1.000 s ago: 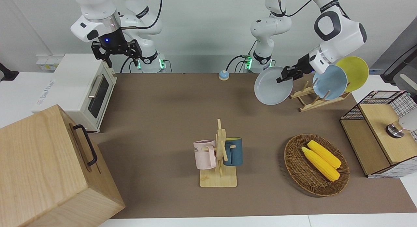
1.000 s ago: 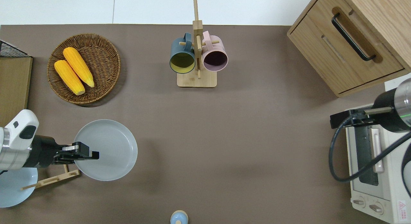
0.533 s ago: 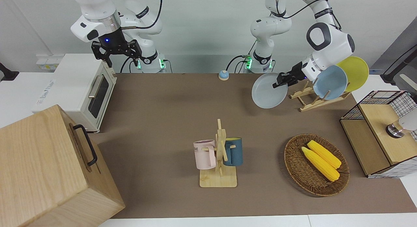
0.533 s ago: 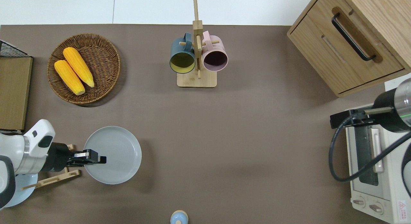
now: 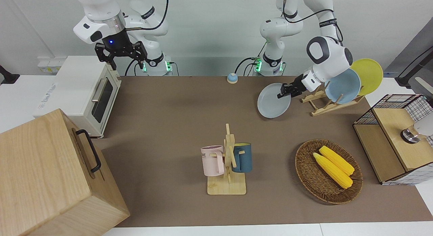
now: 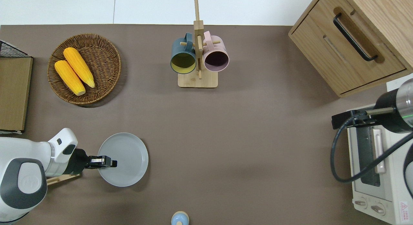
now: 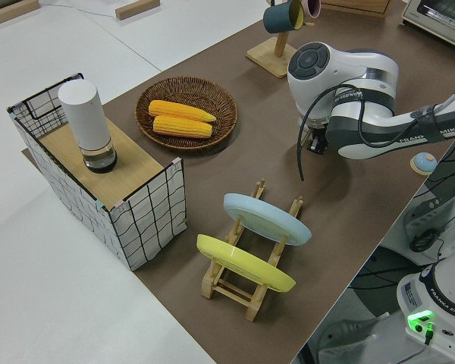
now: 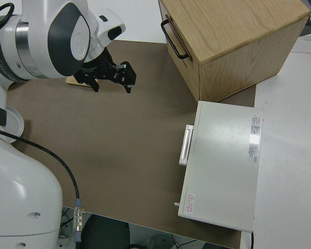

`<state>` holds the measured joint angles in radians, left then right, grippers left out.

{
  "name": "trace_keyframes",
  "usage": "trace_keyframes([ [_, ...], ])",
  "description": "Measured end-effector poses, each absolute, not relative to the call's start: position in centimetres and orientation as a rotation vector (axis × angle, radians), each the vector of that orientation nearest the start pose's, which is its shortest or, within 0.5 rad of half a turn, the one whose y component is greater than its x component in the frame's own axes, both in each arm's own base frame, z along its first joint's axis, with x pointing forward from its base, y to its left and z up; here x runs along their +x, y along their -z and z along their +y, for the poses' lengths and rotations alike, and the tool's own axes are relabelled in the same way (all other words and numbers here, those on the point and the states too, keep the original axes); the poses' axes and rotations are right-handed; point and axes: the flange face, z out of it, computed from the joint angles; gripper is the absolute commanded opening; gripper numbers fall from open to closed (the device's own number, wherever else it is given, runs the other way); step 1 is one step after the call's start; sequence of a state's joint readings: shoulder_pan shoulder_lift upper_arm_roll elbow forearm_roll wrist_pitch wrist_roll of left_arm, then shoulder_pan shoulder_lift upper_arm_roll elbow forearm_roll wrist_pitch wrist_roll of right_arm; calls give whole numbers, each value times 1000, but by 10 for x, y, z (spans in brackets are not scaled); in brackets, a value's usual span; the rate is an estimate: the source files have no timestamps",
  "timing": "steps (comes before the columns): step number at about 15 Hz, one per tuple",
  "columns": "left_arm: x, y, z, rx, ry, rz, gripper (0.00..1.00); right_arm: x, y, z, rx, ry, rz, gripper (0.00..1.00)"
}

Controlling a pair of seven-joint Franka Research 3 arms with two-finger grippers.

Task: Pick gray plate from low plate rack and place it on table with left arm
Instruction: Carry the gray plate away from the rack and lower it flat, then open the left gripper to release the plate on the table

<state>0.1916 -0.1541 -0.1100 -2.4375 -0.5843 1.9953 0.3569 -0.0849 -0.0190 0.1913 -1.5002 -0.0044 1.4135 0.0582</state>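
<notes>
Brown matting covers the tabletop, and most of its middle lies bare, which suits the step in hand: setting the plate down. The left end effector is closed on the rim of the gray plate, one finger lying across the plate's inner face, and the plate hangs tilted with its lower edge close to the mat, judging from the front view. It is out of the low plate rack and just beside it, toward the middle of the tabletop.

To finish well, the arm should bring the plate's free edge down first, then level the wrist so the base settles flat before the fingers part; letting go while it is tilted would probably make it clatter or slide. Once open, the end effector should draw back along the plate's rim line, not upward through it, and keep the elbow away from the light-blue plate and yellow plate standing in the rack.

A wicker basket with two corn cobs and a mug tree sit farther from the robots, well apart from the drop spot. The right arm is parked, its end effector spread open.
</notes>
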Motion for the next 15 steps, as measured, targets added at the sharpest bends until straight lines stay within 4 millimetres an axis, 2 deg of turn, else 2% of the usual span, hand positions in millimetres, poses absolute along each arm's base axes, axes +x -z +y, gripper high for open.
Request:
trace_keyframes([
  [2,438,-339,3,2612,213,45,0,529,-654,57,-3152,-106,-75,987],
  [5,438,-338,2,2616,199,26,0,529,-654,57,-3152,-106,-75,990],
  [6,438,-338,2,2618,197,24,57,529,-654,57,-3152,-106,-75,987],
  [7,438,-338,1,2620,194,23,155,529,-654,57,-3152,-106,-75,990],
  [8,438,-337,0,2621,192,21,339,529,-654,57,-3152,-106,-75,990],
  [9,438,-337,0,2622,190,20,390,529,-654,57,-3152,-106,-75,990],
  [10,437,-335,0,2625,188,21,534,529,-654,57,-3152,-106,-75,990],
  [12,435,-329,-2,2631,193,24,737,529,-654,57,-3152,-106,-75,990],
  [13,434,-326,-2,2636,190,26,970,529,-654,57,-3152,-106,-75,987],
  [15,435,-324,-2,2641,182,30,991,529,-654,57,-3152,-106,-75,990],
])
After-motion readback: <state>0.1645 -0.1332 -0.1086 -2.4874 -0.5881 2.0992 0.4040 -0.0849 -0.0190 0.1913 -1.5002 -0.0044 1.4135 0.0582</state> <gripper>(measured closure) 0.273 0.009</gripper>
